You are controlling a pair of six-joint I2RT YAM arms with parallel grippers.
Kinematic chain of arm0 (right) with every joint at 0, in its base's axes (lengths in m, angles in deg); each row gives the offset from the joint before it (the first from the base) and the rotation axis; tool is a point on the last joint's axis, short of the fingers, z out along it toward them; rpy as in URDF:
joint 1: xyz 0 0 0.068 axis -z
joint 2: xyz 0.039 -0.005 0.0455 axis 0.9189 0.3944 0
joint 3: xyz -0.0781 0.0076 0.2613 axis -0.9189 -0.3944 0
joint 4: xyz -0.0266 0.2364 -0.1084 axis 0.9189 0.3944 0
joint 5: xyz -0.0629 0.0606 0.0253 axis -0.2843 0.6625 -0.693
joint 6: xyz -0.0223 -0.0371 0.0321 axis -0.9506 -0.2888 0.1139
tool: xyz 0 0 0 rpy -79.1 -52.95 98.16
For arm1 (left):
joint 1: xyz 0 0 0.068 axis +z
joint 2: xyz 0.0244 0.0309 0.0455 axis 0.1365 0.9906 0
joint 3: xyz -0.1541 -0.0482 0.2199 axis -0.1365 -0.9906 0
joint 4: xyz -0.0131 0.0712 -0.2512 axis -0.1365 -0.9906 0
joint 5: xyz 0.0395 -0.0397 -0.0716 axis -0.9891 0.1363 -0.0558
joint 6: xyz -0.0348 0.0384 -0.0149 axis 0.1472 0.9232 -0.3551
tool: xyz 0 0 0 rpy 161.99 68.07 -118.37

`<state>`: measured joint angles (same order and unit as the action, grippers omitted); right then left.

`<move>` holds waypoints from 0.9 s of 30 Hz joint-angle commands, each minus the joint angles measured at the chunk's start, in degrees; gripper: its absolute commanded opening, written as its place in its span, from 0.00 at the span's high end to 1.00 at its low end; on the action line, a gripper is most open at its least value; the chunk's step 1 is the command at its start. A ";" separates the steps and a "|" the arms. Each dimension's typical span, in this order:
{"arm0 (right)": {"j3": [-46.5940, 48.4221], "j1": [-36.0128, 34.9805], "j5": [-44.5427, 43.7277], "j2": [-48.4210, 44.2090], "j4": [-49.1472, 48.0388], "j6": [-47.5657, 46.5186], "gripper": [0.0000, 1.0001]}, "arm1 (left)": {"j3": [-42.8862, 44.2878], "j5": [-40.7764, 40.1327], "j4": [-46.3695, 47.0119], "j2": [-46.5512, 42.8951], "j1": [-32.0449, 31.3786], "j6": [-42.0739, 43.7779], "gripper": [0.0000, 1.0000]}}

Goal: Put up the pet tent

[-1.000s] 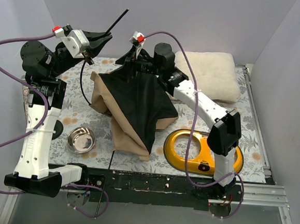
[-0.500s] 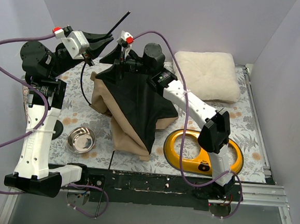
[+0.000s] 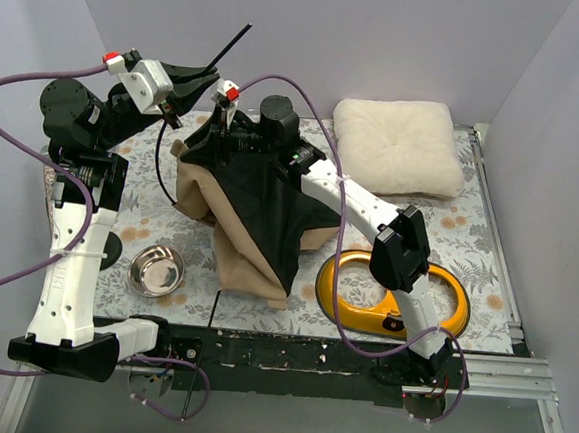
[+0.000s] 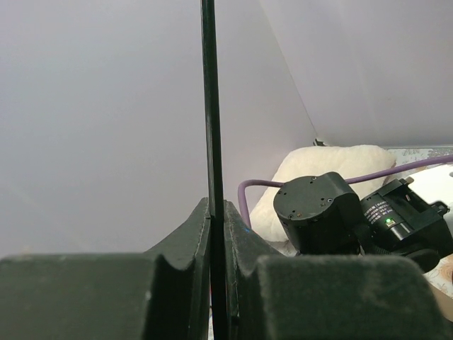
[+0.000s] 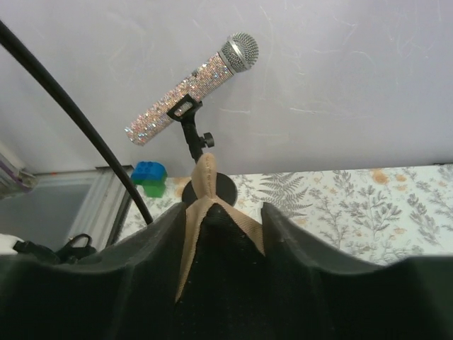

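The left claw is clamped tight on a thin black rod, which runs up between its fingers and, seen from above, slants out past the claw toward the back wall. The right claw is closing on a tan fold of the pet tent, with black lining below the fold. The tent sits slumped as a heap of tan and black fabric mid-worktop, its top standing up at the right claw. A cream cushion lies back right, a yellow bowl stand front right, and a steel bowl front left of the tent. A glittery microphone stands beyond the right claw.
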<state>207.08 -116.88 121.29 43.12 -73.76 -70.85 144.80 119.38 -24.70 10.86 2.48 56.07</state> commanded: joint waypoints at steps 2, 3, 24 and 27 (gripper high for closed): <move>2.94 -0.69 2.33 -0.53 -1.28 0.22 0.86 | -0.53 -0.29 -2.77 -1.08 0.09 0.74 1.00; 2.76 -0.69 2.25 -1.06 -1.37 0.57 0.98 | -0.45 -0.82 -3.64 -0.91 0.09 1.18 1.00; -3.57 6.42 -5.49 -12.22 -10.24 17.54 0.99 | -2.72 -10.05 -34.13 -2.75 2.99 12.95 1.00; -4.18 7.30 -6.36 -13.54 -10.51 18.06 0.99 | -4.22 -9.70 -38.01 -3.54 3.52 14.63 1.00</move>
<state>202.54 -111.28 119.56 36.17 -75.86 -55.99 143.76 109.79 -48.57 7.87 4.97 66.82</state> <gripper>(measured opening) 0.033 0.051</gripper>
